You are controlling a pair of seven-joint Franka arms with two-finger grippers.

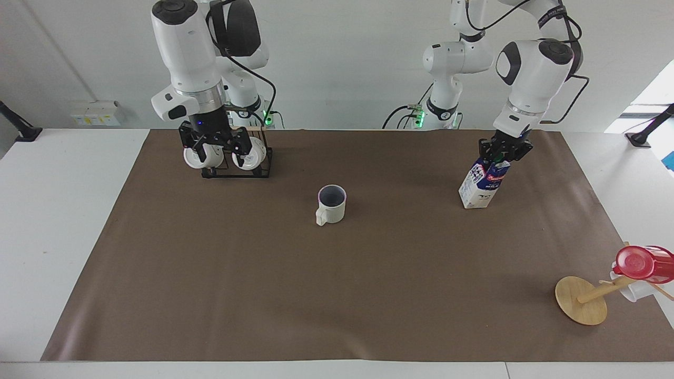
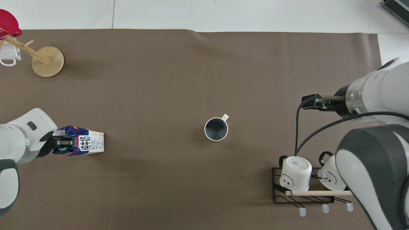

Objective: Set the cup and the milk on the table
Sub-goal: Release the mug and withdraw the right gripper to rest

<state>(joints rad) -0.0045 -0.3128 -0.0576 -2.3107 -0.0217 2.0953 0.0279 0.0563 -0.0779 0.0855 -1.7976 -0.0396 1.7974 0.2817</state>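
Milk (image 1: 484, 181) top sits in left end effector (image 1: 502, 151).

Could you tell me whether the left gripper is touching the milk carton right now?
Touching. In the facing view the left gripper has its jaws closed on the top of the milk carton, which stands on the table.

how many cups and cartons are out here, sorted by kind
cream mug: 1
white mugs on the wire rack: 2
red cup: 1
white mug beside the wooden stand: 1
milk carton: 1
total: 6
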